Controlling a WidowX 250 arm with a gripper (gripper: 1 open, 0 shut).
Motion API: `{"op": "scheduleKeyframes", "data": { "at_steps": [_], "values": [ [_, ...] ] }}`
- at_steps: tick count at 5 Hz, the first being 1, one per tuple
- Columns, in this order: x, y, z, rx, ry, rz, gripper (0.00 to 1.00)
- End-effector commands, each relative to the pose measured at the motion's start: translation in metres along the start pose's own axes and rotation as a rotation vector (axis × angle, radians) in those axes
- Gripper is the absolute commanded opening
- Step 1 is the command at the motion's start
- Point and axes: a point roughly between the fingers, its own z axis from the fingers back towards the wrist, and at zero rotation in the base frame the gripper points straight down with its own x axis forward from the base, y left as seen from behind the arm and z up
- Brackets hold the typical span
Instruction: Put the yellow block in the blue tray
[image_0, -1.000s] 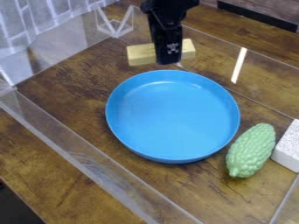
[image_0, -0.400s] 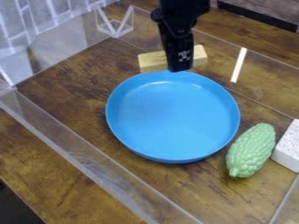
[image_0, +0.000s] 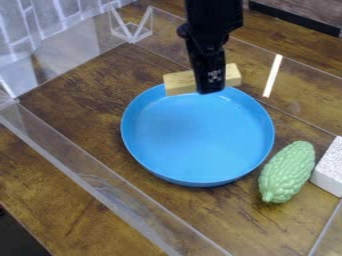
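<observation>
The yellow block (image_0: 203, 78) is gripped across its middle by the end effector (image_0: 209, 84), its two ends showing to either side of the black fingers; it hangs over the far rim of the blue tray (image_0: 198, 132), not yet above the tray's floor; the jaws are partly closed on the bar, pointing steeply down. The main risk, as I judge it, is letting go too early: from here the block could land on the raised rim and tip back onto the wooden surface (image_0: 94, 90) behind the tray. A second risk is descending further at this spot, so that the bar or the fingers strike the rim and shove or tilt the light dish. The hold covers only a narrow part of the bar, so it might swivel between the fingers if an end catches the rim. The bumpy green thing (image_0: 286, 171) and the white block (image_0: 330, 166) lie well apart from the path and seem no threat.
</observation>
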Motion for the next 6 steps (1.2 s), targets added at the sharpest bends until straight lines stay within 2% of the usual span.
{"op": "scheduleKeyframes", "data": {
  "at_steps": [1, 2, 4, 6],
  "values": [
    [0.001, 0.004, 0.004, 0.011, -0.027, 0.007, 0.0],
    [0.003, 0.007, 0.0, 0.0, -0.028, 0.012, 1.0],
    [0.004, 0.002, -0.021, -0.013, -0.009, 0.005, 1.0],
    [0.006, -0.004, -0.047, -0.028, 0.025, 0.0, 1.0]
  ]
}}
